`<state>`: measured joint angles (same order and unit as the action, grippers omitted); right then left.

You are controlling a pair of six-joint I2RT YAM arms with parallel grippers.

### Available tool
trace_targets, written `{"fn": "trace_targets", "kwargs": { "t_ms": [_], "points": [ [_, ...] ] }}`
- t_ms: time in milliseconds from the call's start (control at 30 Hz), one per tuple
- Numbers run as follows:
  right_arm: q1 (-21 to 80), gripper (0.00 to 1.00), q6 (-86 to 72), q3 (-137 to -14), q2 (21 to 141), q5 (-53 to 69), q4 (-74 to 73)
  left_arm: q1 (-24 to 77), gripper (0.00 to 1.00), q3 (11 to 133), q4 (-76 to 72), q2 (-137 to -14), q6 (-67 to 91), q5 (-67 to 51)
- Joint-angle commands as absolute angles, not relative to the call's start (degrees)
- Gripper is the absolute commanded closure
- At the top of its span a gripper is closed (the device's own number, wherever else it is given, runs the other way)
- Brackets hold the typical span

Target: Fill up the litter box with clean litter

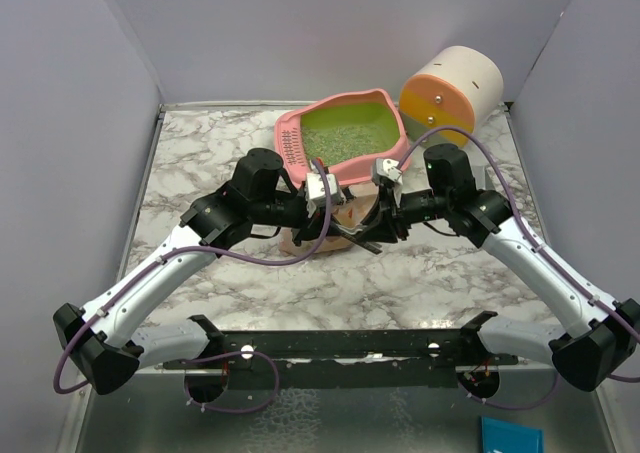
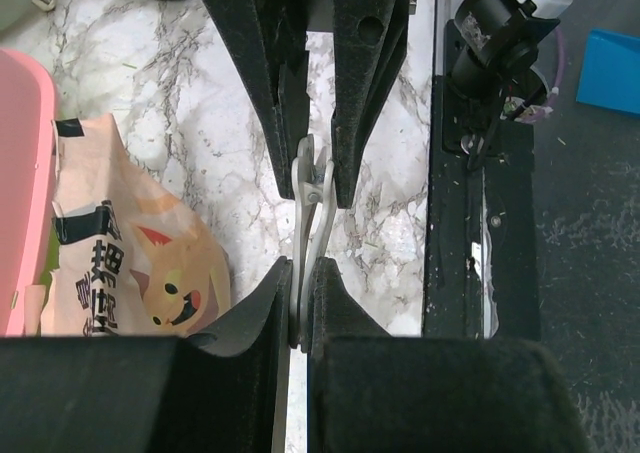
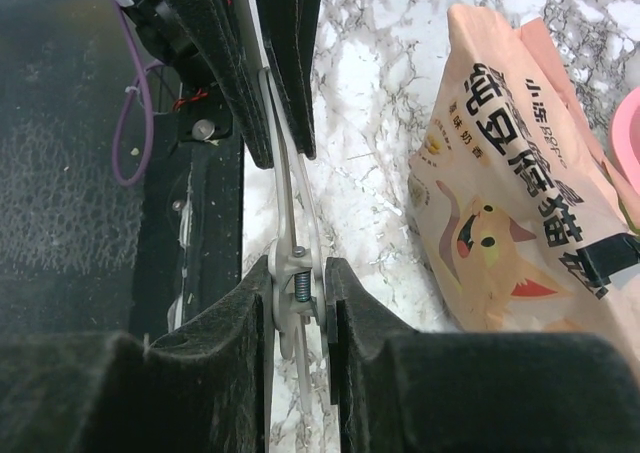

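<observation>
Centrally, over a marble-patterned table [image 1: 200, 143], the left gripper [image 2: 300, 278] and right gripper [image 3: 300, 278] are both clamped on one thin grey metal tool [image 2: 312, 203]. Below them a tan pouch printed with a cartoon animal [image 3: 510, 203] lies just beside the near side of the large pink plastic litter box [image 1: 292, 143], which holds pale greenish litter granules [image 1: 350, 133]. The pouch looks soft and saggy, its contents likely to shift, so gripping its flat top edge seems safest.

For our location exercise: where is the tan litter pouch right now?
In the top view the tan pouch lies on the marble table at centre, right beside the pink litter box's near side.
</observation>
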<state>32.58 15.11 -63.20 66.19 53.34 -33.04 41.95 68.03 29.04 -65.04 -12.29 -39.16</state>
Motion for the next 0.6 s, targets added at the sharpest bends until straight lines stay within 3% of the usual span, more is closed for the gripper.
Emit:
{"fn": "trace_targets", "kwargs": {
  "t_ms": [0, 33, 267, 300, 567],
  "points": [
    [32.89, 0.92, 14.12, -63.15, 65.18, 50.59, -33.67, 41.48, 1.0, 68.83, 26.34, -64.35, -12.31, -37.37],
    [32.95, 0.98, 14.64, -63.31, 64.96, 50.42, -33.7, 41.48, 1.0, 68.63, 26.34, -64.29, -12.49, -36.9],
    [32.9, 0.99, 16.11, -65.8, 65.71, 30.14, -33.95, 41.48, 0.4, 67.49, 27.51, -62.15, -14.15, -15.76],
    [32.93, 0.99, 17.69, -66.51, 66.57, 27.57, -34.76, 41.48, 0.36, 67.75, 28.43, -62.39, -14.99, -13.09],
    [32.94, 0.99, 37.99, -69.25, 71.17, 18.62, -36.96, 41.48, 0.33, 67.09, 32.69, -67.93, -23.44, -8.42]
  ]
}}
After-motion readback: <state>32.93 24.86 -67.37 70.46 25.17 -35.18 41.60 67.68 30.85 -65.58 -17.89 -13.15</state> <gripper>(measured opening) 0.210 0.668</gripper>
